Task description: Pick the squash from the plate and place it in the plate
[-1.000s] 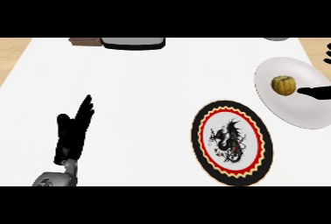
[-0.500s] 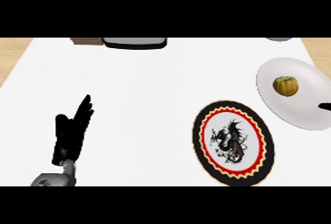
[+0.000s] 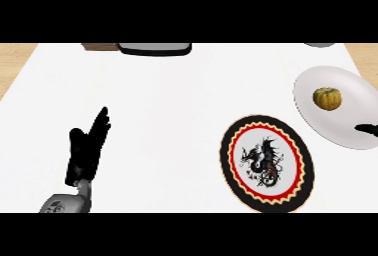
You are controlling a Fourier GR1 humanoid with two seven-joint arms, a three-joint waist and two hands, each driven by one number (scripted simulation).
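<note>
Head view: a yellow-brown squash [image 3: 328, 98] sits on a plain white plate [image 3: 336, 127] at the right of the white counter [image 3: 170, 100]. The squash looks nearly round from above, so no long axis or pointing direction can be told. Just beside the white plate, toward the middle, lies a decorated plate [image 3: 266, 158] with a black rim, a red and yellow zigzag band and a black dragon figure at its centre; no writing or brand can be read anywhere. The left robot hand [image 3: 87, 150] rests at the lower left, fingers straight and held together, pointing up the counter. Only a black tip of the right robot hand [image 3: 366, 129] shows at the right edge, over the white plate's lower part; whether it is spread or curled cannot be told. A dark object [image 3: 155, 48] stands at the counter's far edge.
</note>
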